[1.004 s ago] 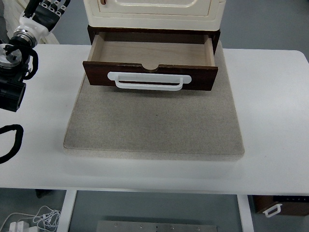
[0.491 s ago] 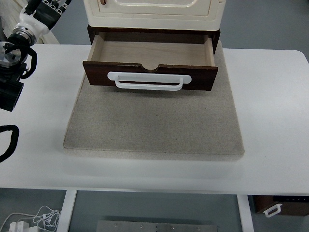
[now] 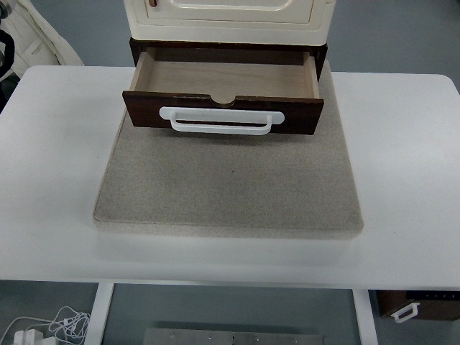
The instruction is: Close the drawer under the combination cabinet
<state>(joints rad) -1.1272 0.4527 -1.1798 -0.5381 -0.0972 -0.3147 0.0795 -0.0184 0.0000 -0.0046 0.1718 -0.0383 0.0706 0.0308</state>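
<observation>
A cream combination cabinet (image 3: pixel 228 18) stands at the table's far middle on a dark brown base. Its drawer (image 3: pixel 224 90) is pulled out toward me, showing a bare pale wooden inside. The dark brown drawer front (image 3: pixel 147 113) carries a white bar handle (image 3: pixel 221 121). Only a sliver of the left arm (image 3: pixel 4 50) shows at the left edge, far from the drawer, and its hand is out of the picture. No right arm appears.
The cabinet rests on a grey-beige mat (image 3: pixel 228 183) lying on the white table (image 3: pixel 410 158). A white cloth (image 3: pixel 39 39) shows beyond the table's far left corner. Below the near edge lie cables (image 3: pixel 50 327) and another brown drawer unit (image 3: pixel 417 305).
The left arm and hand, seen over the table's left side before, have withdrawn out past the left edge. The drawer has not moved.
</observation>
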